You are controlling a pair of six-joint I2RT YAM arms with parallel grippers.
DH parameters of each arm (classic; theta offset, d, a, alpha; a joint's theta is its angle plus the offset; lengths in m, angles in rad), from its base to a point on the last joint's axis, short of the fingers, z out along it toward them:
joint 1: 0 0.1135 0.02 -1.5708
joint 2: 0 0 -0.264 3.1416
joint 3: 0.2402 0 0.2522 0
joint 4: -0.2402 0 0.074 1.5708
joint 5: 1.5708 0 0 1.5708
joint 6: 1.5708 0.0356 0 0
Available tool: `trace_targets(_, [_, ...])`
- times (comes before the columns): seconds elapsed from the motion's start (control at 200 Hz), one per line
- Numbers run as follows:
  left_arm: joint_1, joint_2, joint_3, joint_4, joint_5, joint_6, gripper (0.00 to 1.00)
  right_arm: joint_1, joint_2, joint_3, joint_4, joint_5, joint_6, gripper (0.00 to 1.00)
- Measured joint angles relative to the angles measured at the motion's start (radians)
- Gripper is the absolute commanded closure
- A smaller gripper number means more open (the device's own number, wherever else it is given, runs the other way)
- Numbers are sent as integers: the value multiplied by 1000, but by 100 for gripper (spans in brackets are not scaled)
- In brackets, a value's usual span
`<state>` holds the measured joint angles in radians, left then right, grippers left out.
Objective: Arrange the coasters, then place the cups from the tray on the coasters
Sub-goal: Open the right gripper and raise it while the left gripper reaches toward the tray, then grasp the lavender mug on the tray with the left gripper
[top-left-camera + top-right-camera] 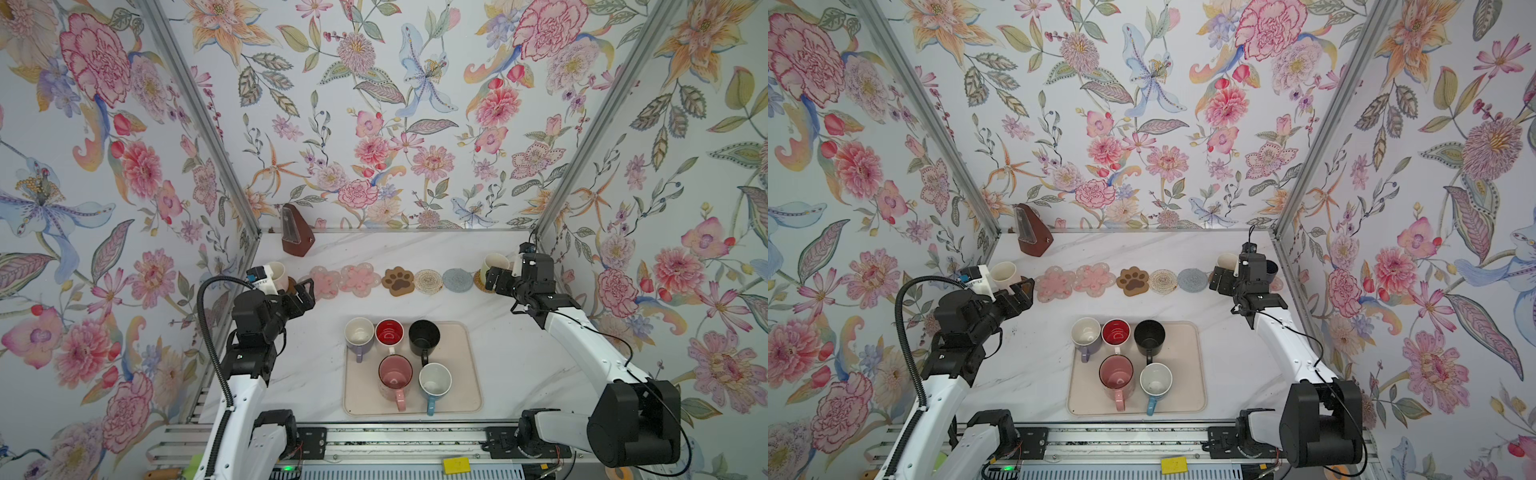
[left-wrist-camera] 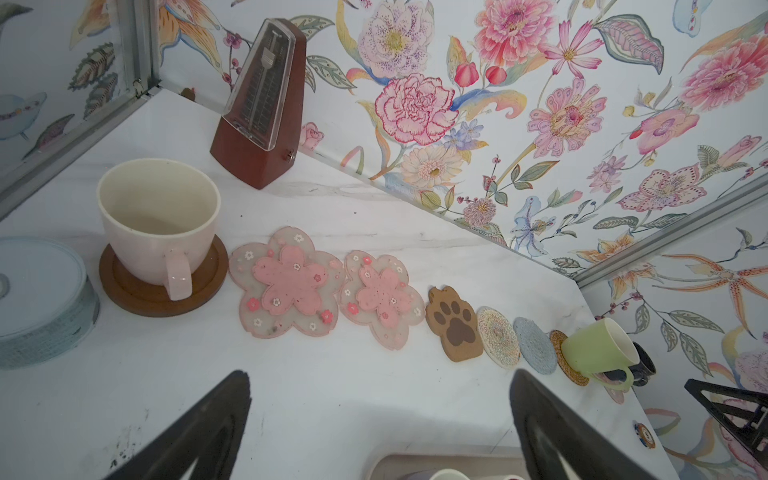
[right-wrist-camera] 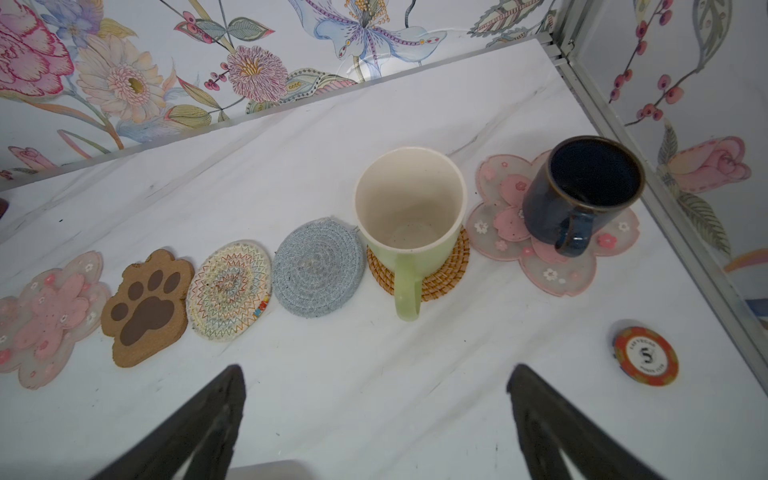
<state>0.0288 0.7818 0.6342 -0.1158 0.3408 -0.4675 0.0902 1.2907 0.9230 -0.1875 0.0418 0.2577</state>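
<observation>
Coasters lie in a row along the back: two pink flowers (image 1: 359,280), a paw print (image 1: 398,281), a cream woven round (image 1: 428,281) and a grey round (image 1: 457,280). At the left end a cream-pink cup (image 2: 158,224) stands on the brown disc (image 2: 124,291). A light green cup (image 3: 409,212) sits on the rattan coaster (image 3: 440,278), and a navy cup (image 3: 582,191) on a third pink flower (image 3: 552,266). The tray (image 1: 469,332) holds lavender (image 1: 359,334), red-inside (image 1: 389,332), black (image 1: 424,336), pink (image 1: 395,374) and blue (image 1: 434,380) cups. My left gripper (image 2: 380,376) and right gripper (image 3: 376,372) are open and empty, near the row's ends.
A brown metronome (image 1: 296,230) stands at the back left corner. A pale-blue lidded can (image 2: 37,299) sits left of the brown disc. An orange poker chip (image 3: 646,356) lies near the right wall. Flowered walls close in the left, right and back.
</observation>
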Motion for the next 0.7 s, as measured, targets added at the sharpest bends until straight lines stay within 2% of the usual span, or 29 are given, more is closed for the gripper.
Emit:
trace_targets(0.085, [-63, 0, -8, -31, -10, -10, 1, 0, 0, 0, 0, 4, 5, 1])
trace_targets(0.3, [-325, 0, -8, -173, -116, -9, 3, 0, 0, 0, 0, 11, 16, 1])
trace_targets(0.525, [-466, 0, -8, -311, -189, -11, 6, 0, 0, 0, 0, 11, 27, 1])
trace_targets(0.701, [-592, 31, -20, -337, -222, -38, 8, 0, 0, 0, 0, 11, 28, 1])
